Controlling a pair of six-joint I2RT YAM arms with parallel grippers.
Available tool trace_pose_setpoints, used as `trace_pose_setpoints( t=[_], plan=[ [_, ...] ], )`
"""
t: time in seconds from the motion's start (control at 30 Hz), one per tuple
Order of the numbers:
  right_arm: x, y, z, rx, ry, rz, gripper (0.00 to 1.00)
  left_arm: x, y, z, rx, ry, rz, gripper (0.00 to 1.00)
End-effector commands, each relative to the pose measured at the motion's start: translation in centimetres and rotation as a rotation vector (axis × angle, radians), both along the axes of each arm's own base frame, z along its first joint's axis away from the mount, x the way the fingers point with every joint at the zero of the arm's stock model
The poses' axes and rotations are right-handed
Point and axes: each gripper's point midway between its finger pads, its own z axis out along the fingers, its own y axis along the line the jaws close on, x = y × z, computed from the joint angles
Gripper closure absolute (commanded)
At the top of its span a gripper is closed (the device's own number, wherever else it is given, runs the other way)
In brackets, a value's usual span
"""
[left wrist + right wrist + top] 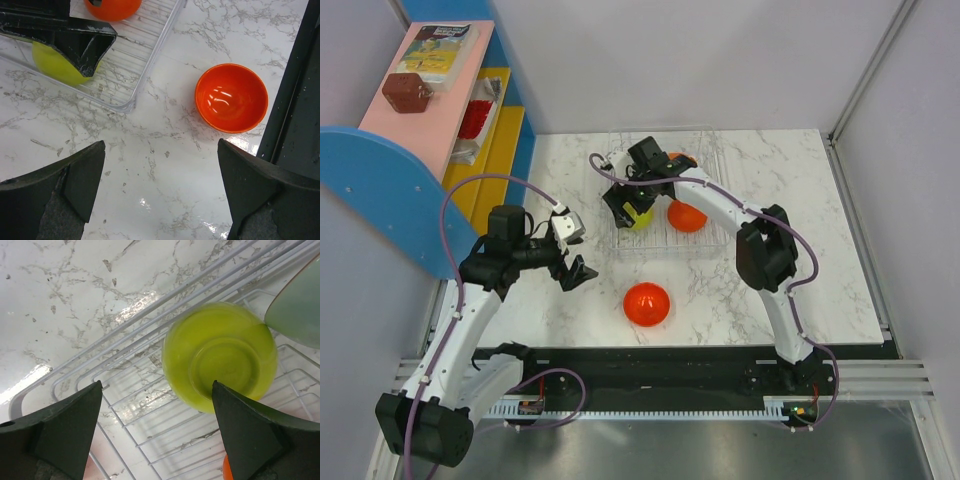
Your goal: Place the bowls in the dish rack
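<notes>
The dish rack [705, 238] is a see-through wire tray at the back middle of the marble table. In it lie a yellow-green bowl [640, 216], base up [220, 356], and two orange bowls [687, 216] [681, 160]. A pale green bowl [297, 305] shows beside the yellow-green one. My right gripper [625, 205] [157, 435] hangs open over the rack's left end, with the yellow-green bowl just past its fingertips and not gripped. Another orange bowl [647, 303] [231, 97] stands upright on the table in front of the rack. My left gripper [578, 258] [160, 190] is open and empty over bare marble, left of that bowl.
A blue and yellow shelf unit [470, 130] stands against the left wall, with a brown box [408, 92] on its pink top. White walls close in the table at the back and right. The rack's corner [127, 102] lies close ahead of my left gripper.
</notes>
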Motion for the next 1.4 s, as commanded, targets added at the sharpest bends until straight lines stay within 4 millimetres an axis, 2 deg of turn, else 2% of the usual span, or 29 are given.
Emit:
trace_pose_setpoints(
  t=[0.0,0.13,0.2,0.27,0.37,0.47,0.53,0.6,0.63,0.67,0.8,0.83,0.93,0.97,1.2,1.37],
  plan=[
    [0.9,1.2,0.2,0.054,0.027,0.011,0.02,0.1,-0.3,1.2,-0.029,-0.037,-0.021,0.00],
    [0.7,0.8,2.5,0.080,0.011,0.015,0.02,-0.1,-0.6,1.1,-0.040,-0.027,-0.042,0.00],
    [0.1,0.0,4.5,0.097,-0.011,0.016,0.02,-0.3,-0.9,1.1,-0.047,-0.014,-0.066,0.00],
    [-0.3,-1.3,6.6,0.115,-0.032,0.003,0.02,-0.2,-1.2,0.7,-0.046,0.008,-0.088,0.00],
    [-0.9,-3.6,8.8,0.109,-0.072,-0.029,0.02,0.2,-1.9,0.0,-0.008,0.023,-0.113,0.00],
    [-1.1,-5.9,10.3,0.087,-0.123,-0.067,0.02,0.6,-3.3,-2.1,0.092,0.057,-0.127,0.00],
    [-0.5,-7.8,10.6,0.049,-0.157,-0.121,0.02,0.7,-4.4,-3.2,0.133,0.096,-0.148,0.00],
    [-0.6,-9.4,10.5,0.024,-0.166,-0.152,0.02,0.9,-5.4,-3.9,0.177,0.115,-0.150,0.00],
    [-0.2,-10.5,10.2,0.010,-0.165,-0.177,0.02,1.1,-5.7,-5.2,0.213,0.151,-0.151,0.00],
    [-0.3,-11.1,9.5,0.009,-0.155,-0.186,0.02,1.1,-6.0,-5.7,0.233,0.160,-0.151,0.00],
    [-0.4,-12.5,7.9,0.069,-0.073,-0.183,0.02,1.9,-7.0,-7.8,0.286,0.201,-0.124,0.00],
    [-1.2,-11.8,7.9,0.125,-0.026,-0.141,0.02,2.3,-7.2,-8.4,0.294,0.203,-0.114,0.00],
    [-1.7,-11.3,7.2,0.202,0.070,-0.102,0.02,3.1,-7.4,-9.8,0.343,0.205,-0.080,0.00],
    [-1.7,-11.2,6.3,0.206,0.105,-0.098,0.02,3.1,-7.4,-10.8,0.373,0.221,-0.074,0.00],
    [-0.6,-11.9,2.9,0.166,0.160,-0.126,0.02,3.0,-8.2,-13.7,0.438,0.260,-0.072,0.00],
    [0.1,-12.6,0.9,0.127,0.173,-0.153,0.02,2.7,-8.6,-14.7,0.458,0.271,-0.079,0.00]
  ],
)
